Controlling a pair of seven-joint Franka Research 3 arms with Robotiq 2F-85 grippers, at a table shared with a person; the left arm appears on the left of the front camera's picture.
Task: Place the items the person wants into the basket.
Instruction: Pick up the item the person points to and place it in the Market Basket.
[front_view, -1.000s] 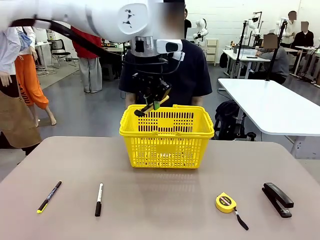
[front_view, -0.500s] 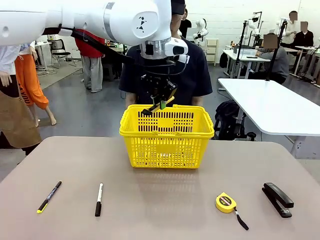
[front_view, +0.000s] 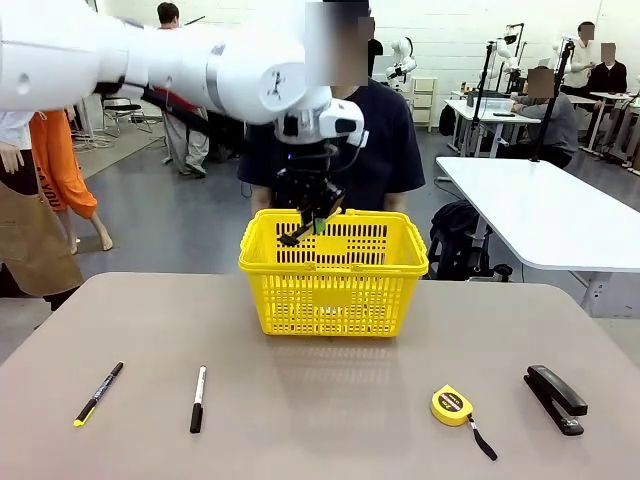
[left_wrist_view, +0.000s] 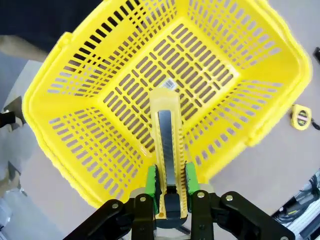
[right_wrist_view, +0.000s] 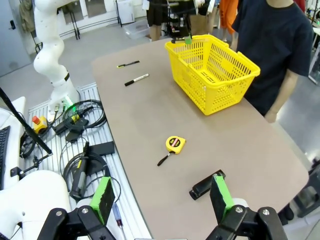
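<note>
Hanging over the basket (front_view: 333, 268), the left claw (front_view: 308, 215) is clenched on the utility knife (left_wrist_view: 167, 135), its green pads (left_wrist_view: 151, 182) pinching the rear of the handle. In the left wrist view the knife's long axis runs straight out from the claw toward the slotted floor, with walls on every side, so a release would likely land it inside. From the front its tip slants down near the far rim. The right claw (right_wrist_view: 161, 197) is released, well apart. On the table (front_view: 320, 420), the marker (front_view: 198, 398) lies toward the left arm and the tape measure (front_view: 452, 404) toward the right.
</note>
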